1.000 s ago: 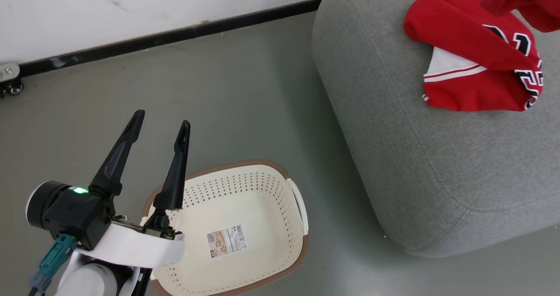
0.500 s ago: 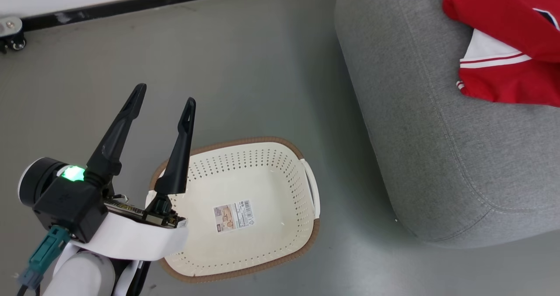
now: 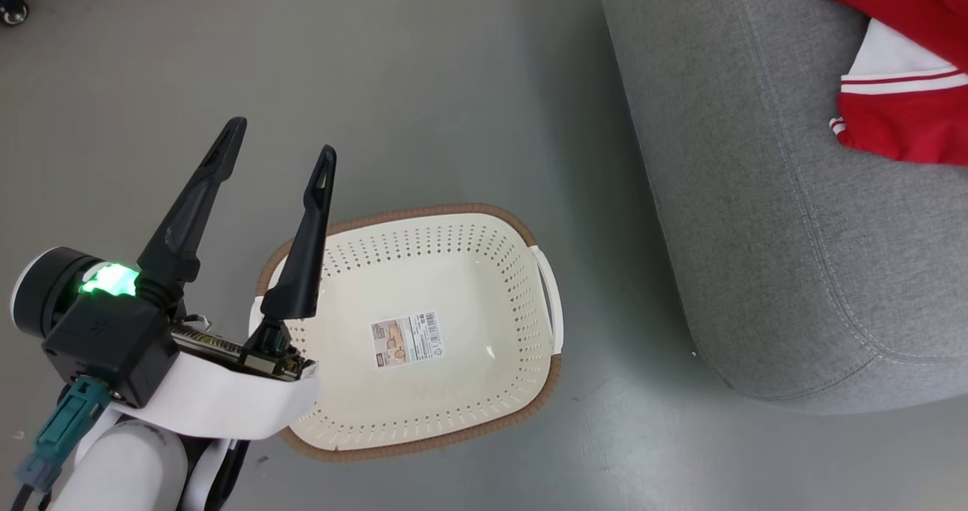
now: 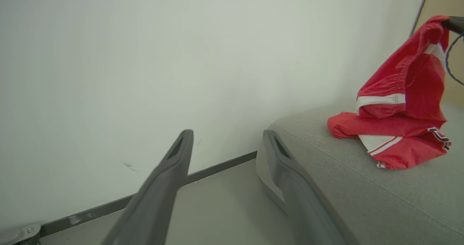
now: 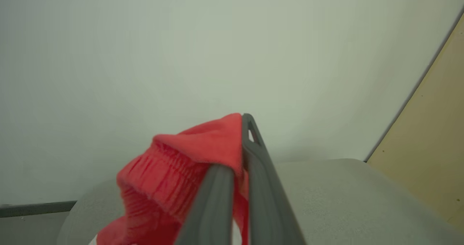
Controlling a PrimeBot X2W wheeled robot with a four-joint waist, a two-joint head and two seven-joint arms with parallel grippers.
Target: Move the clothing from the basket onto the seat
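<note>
**Red sportswear on the grey seat, one piece pinched aloft**

The bright red, soft sports clothing (image 3: 907, 118) with white trim stripes lies crumpled on top of the large rounded seat (image 3: 756, 193), a grey woven cushion with stitched seams. In the left wrist view the heap (image 4: 395, 143) shows a white panel, thin red-and-white striping and a scrap of black-and-white lettering at one edge. A second red piece with a gathered elastic band and a white stripe (image 4: 406, 78) hangs above the heap, its lower folds resting on it.

The right hand (image 5: 243, 136) is clenched on that piece: its two long dark fingers lie pressed together with the ribbed red waistband (image 5: 174, 172) bunched between and around them, above the seat (image 5: 344, 201).

The oval cream-white perforated plastic basket (image 3: 423, 212), rimmed in brown woven-look trim with side handles, stands on the smooth grey floor (image 3: 454, 80) just beside the seat, apart from it. A barcode sticker (image 3: 406, 339) sits on its bare bottom.

The left hand (image 3: 280, 140) is released, fingers spread wide and grasping nothing; it hovers over the basket's left rim and hides part of it.

A pale wall (image 4: 145, 56) with a dark baseboard (image 4: 217, 169) stands behind, with a beige panel (image 5: 427, 147) beside it. A small caster (image 3: 11, 12) sits at the floor's far corner.
</note>
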